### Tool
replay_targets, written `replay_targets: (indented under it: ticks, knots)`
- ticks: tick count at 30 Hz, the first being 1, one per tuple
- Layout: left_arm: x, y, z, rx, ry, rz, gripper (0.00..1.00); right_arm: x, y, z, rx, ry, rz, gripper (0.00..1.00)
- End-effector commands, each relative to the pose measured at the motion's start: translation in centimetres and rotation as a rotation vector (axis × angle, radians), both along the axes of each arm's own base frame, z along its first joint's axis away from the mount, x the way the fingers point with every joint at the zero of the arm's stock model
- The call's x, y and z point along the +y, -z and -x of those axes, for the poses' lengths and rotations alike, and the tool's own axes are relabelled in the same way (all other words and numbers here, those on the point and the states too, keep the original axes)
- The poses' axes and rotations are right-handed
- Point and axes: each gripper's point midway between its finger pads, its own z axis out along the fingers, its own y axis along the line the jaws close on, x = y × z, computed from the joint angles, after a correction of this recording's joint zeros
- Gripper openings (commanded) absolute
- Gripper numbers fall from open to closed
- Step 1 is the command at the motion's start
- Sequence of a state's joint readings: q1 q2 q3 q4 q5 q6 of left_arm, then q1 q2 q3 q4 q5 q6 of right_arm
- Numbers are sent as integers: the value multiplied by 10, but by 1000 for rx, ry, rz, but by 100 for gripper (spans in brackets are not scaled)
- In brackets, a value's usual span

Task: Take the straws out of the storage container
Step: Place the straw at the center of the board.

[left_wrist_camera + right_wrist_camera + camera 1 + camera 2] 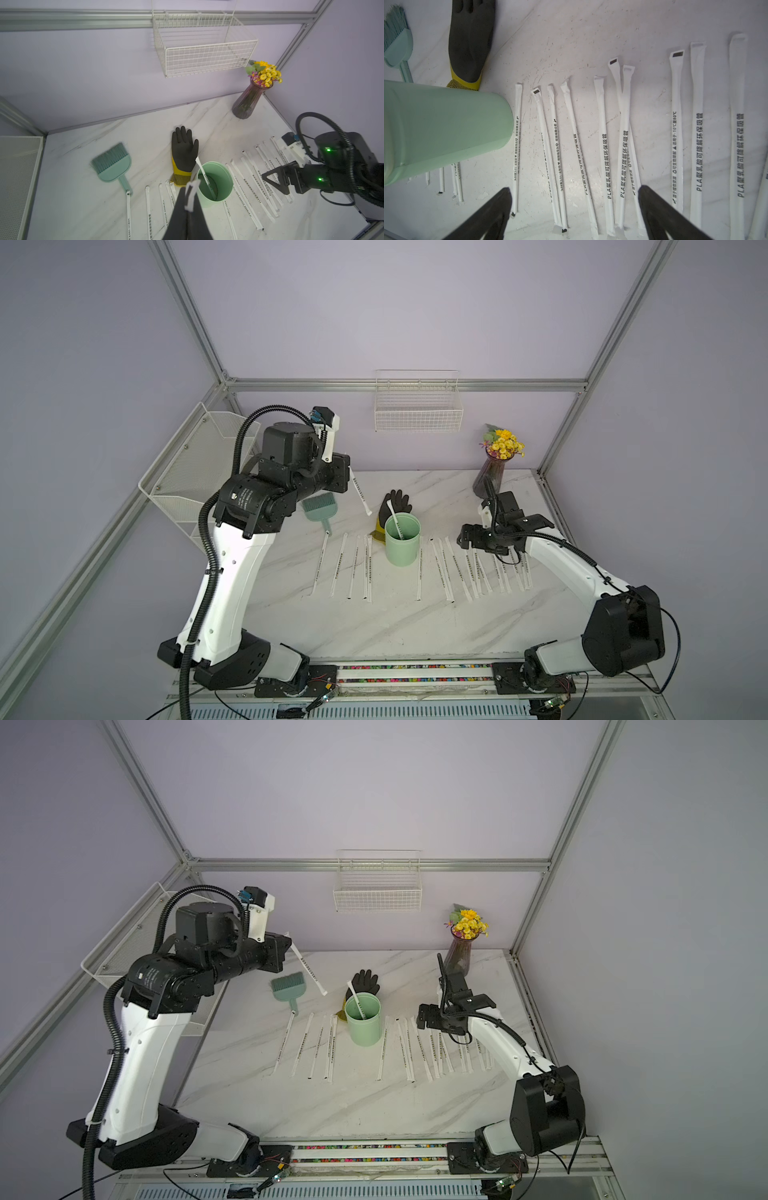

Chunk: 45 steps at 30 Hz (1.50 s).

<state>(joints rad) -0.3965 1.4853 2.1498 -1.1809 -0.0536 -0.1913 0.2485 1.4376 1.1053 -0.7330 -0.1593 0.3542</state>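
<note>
The mint-green storage container (401,545) (364,1023) stands upright mid-table with one straw (395,519) (204,176) leaning inside it. My left gripper (348,467) (190,194) is raised left of and behind the cup, shut on the top end of another straw (360,495) (309,971), which hangs slanting above the table. Several straws (345,566) lie in a row left of the cup, and several more (478,570) (606,145) lie to its right. My right gripper (464,537) (574,189) hovers open and empty over that right row.
A black-and-yellow glove (395,506) lies just behind the cup. A green hand brush (318,508) is to its left. A vase of flowers (492,477) stands at the back right, a wire basket (417,410) hangs on the back wall, and a mesh rack (199,472) is on the left wall.
</note>
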Motion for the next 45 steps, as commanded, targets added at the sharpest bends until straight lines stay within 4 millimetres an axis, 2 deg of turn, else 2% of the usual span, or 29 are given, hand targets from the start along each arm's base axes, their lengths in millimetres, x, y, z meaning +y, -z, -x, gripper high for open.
replay_targets:
  ticks: [1,5,8,11,17,23,26,31,45]
  knots:
    - [18,49,-13,182,-89,-110,4,0,-10,3,-17,-6,-12,97]
    - [26,93,-26,357,-119,-171,5,0,-7,5,-11,-11,-9,97]
    - [30,136,-36,507,-130,-216,5,-1,-4,6,-4,-13,-5,97]
    - [35,169,-43,606,-151,-279,5,-1,-4,6,-4,-15,-4,97]
    - [36,225,-52,765,-139,-333,5,-1,4,7,10,-24,4,97]
    - [32,275,-57,928,-67,-299,5,-1,10,7,17,-26,6,97]
    - [35,295,-59,987,-62,-293,5,-1,12,7,22,-25,6,97]
    - [36,316,-59,1043,-58,-296,5,0,16,8,29,-27,5,97]
    - [28,346,-62,1086,-24,-278,5,2,24,7,47,-26,-2,97]
